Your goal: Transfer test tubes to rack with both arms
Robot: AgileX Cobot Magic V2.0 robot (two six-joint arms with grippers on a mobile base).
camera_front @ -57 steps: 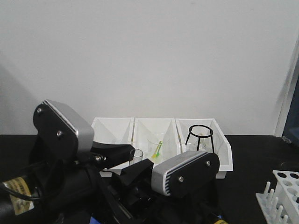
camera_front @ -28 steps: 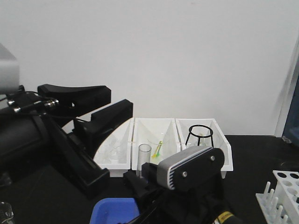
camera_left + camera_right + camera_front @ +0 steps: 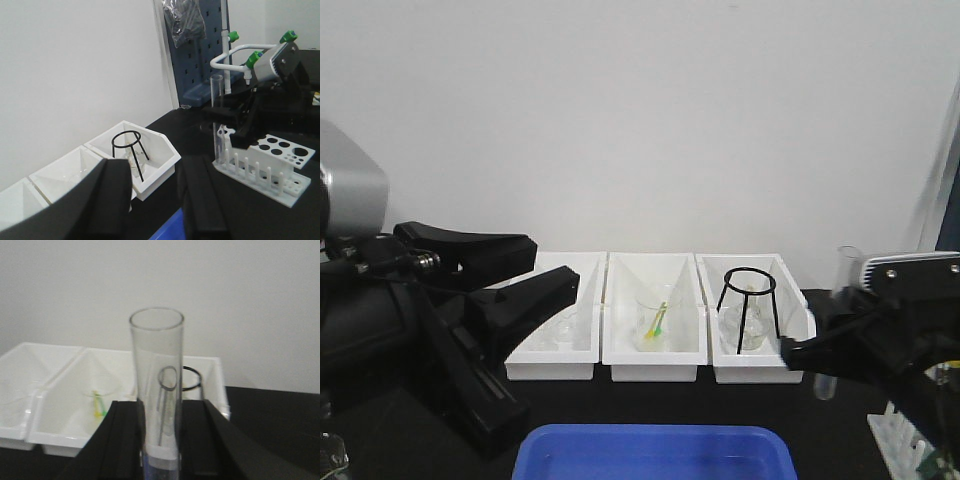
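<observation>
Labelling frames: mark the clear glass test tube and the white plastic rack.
clear glass test tube (image 3: 156,390): right wrist view, middle wall.
white plastic rack (image 3: 280,152): left wrist view, top plate.

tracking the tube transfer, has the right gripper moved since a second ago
Yes. The right gripper, shut on a test tube, has swung right: from in front of the white bins to beyond their right end.
</observation>
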